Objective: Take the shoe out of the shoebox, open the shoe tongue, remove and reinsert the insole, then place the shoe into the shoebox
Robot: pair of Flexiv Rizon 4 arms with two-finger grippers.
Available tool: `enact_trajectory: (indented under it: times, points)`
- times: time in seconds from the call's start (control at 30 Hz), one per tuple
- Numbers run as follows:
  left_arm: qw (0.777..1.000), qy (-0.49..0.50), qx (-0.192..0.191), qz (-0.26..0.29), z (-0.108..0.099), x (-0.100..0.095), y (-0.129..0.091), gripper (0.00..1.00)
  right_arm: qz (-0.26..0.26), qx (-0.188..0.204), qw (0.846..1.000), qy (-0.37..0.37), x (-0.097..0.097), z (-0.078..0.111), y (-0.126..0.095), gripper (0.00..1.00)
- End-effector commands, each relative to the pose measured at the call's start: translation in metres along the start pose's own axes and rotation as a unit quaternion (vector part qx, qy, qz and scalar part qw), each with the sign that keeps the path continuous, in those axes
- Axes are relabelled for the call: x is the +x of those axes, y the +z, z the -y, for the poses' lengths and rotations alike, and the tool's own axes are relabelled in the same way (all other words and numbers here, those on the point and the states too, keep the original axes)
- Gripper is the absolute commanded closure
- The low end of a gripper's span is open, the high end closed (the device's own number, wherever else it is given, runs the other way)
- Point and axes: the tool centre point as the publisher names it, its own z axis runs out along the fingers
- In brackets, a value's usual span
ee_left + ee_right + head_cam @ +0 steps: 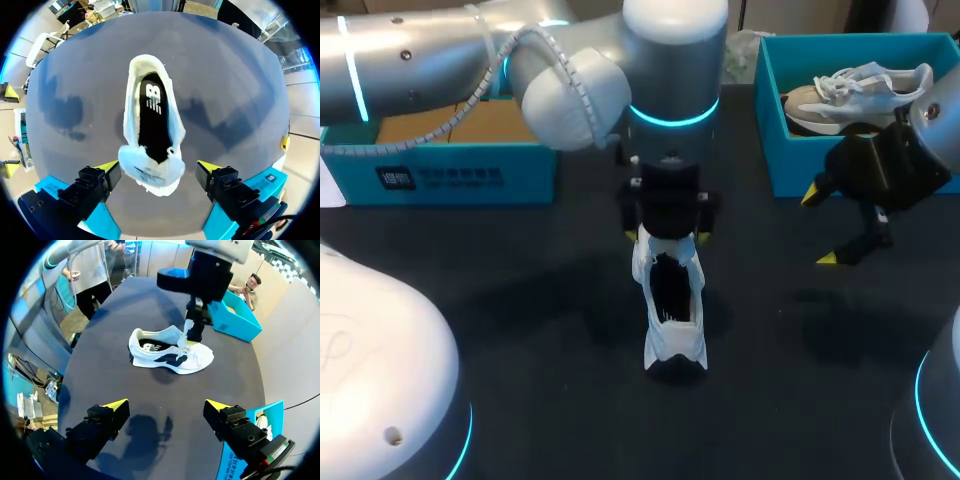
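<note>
White shoe point(672, 300) with a dark side mark; black insole point(150, 135), white logo on it; table point(520, 300) dark grey; shoebox point(767, 110) teal; second shoe point(855, 90) pale grey and tan; right gripper point(165, 407) black, yellow-tipped.

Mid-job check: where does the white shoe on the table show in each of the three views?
Head view: white shoe at the table's middle, one end under the left gripper.
Left wrist view: shoe ahead of that gripper, its tongue end between the fingers.
Right wrist view: shoe side-on, ahead of the right gripper.
Shared landmark: the black insole inside the shoe.
</note>
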Motion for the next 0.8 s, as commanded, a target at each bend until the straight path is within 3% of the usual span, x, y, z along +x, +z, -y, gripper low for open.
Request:
enact_trajectory:
  times: [0.03,0.3,0.37,0.43,0.47,0.57,0.63,0.8]
  points:
    - [1.0,0.001,-0.01,-0.007,-0.008,0.008,-0.009,0.0,0.001,0.002,1.0,0.0,0.0,0.0,0.001,0.0]
    - [1.0,0.017,-0.006,-0.01,-0.031,0.003,0.005,0.0,0.001,0.002,1.0,0.0,0.0,0.0,0.001,0.0]
    - [1.0,0.015,-0.001,-0.004,-0.032,0.001,0.005,0.3,0.001,0.002,1.0,0.0,0.0,0.0,0.001,0.0]
    - [1.0,0.015,0.0,-0.001,-0.034,-0.001,0.005,0.51,0.001,0.002,1.0,0.0,0.0,0.0,0.001,0.0]
    - [1.0,0.018,0.001,0.0,-0.034,-0.002,0.006,0.56,0.001,0.002,1.0,0.0,0.0,0.0,0.001,0.0]
    - [1.0,0.023,0.004,0.001,-0.033,-0.007,0.006,0.6,0.001,0.002,1.0,0.0,0.0,0.0,0.001,0.0]
    - [1.0,0.026,0.006,0.005,-0.029,-0.009,0.006,0.69,0.001,0.002,1.0,0.0,0.0,0.0,0.001,0.0]
    - [0.999,0.029,0.013,0.007,-0.018,-0.006,0.008,0.66,0.001,0.002,1.0,0.0,0.0,0.0,0.001,0.0]
